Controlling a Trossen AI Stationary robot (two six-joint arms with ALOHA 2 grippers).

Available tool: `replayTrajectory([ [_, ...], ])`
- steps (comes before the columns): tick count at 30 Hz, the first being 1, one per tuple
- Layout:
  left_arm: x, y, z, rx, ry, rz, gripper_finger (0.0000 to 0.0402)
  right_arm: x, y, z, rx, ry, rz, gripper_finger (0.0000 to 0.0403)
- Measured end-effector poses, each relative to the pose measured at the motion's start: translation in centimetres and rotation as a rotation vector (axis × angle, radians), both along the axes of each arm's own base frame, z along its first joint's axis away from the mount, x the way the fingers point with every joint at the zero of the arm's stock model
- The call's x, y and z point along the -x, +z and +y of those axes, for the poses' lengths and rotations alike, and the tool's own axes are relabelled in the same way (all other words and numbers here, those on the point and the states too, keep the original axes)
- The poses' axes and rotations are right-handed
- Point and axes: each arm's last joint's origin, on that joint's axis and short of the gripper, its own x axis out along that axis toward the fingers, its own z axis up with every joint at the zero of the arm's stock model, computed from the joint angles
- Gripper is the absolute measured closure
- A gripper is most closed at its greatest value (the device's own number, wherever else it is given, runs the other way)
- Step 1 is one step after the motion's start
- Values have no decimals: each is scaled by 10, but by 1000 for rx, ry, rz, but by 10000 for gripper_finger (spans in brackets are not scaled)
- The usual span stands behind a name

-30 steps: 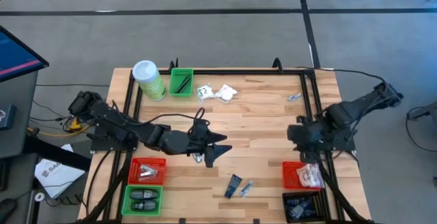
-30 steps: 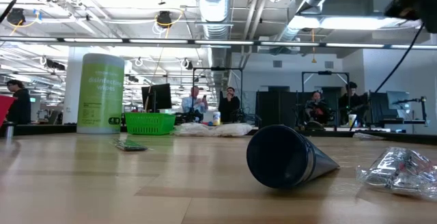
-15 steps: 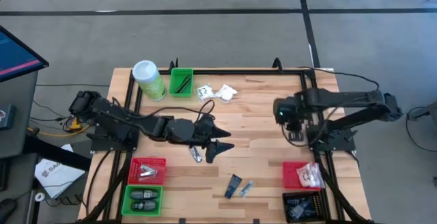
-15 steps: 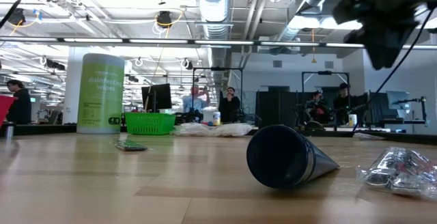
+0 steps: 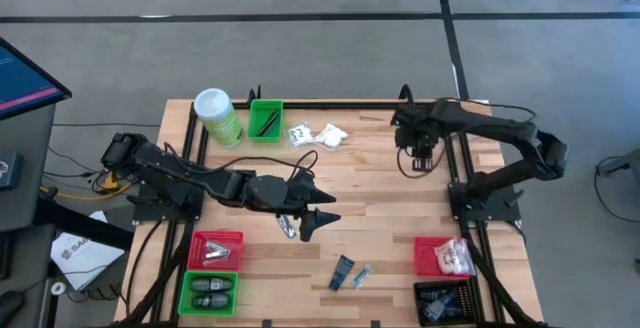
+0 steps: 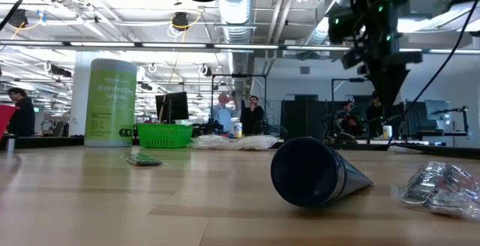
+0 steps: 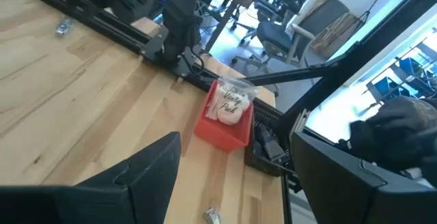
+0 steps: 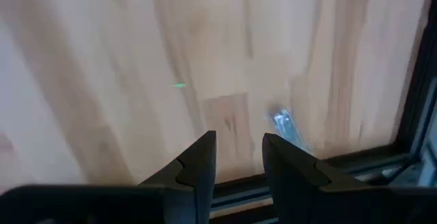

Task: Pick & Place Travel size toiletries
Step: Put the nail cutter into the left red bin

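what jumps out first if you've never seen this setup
The two dark arms over the wooden table: the left pincer sits high and open at the middle, beside a silvery packet. The right pincer hangs above the far right part, empty, over a small silvery packet. Next, the green canister at the far left corner.

Pale wooden slatted tabletop (image 5: 380,193), smooth matt; red plastic bin (image 7: 220,131), glossy; crinkly silvery foil packet (image 6: 442,189); black matt metal table frame (image 5: 455,158).
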Motion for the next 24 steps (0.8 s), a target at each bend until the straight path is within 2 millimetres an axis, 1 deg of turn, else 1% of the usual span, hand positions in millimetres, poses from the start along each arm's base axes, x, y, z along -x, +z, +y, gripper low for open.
replayTrajectory([
  [2, 0, 0, 0, 0, 0, 1, 128, 3, -7, -14, -13, -88, 11, 292],
  [7, 0, 0, 0, 0, 0, 1, 128, 16, -25, -46, -34, -456, 42, 292],
  [11, 0, 0, 2, -3, 5, 1, 128, 30, -37, -62, -44, -797, 93, 292],
  [13, -1, 0, 3, -3, 9, 1, 128, 36, -42, -67, -53, -915, 134, 296],
  [15, -1, 0, 3, -3, 10, 0, 128, 41, -45, -72, -65, -990, 152, 308],
  [17, -1, 0, 3, -3, 10, 0, 128, 47, -47, -75, -116, -1073, 141, 328],
  [20, -1, 0, 3, -3, 10, 0, 128, 52, -48, -84, -193, -1211, 38, 367],
  [22, -1, 0, 3, -3, 9, 0, 128, 55, -44, -89, -212, -1304, -50, 391],
  [24, -1, 0, 3, -3, 10, -1, 128, 57, -42, -93, -235, -1394, -115, 397],
])
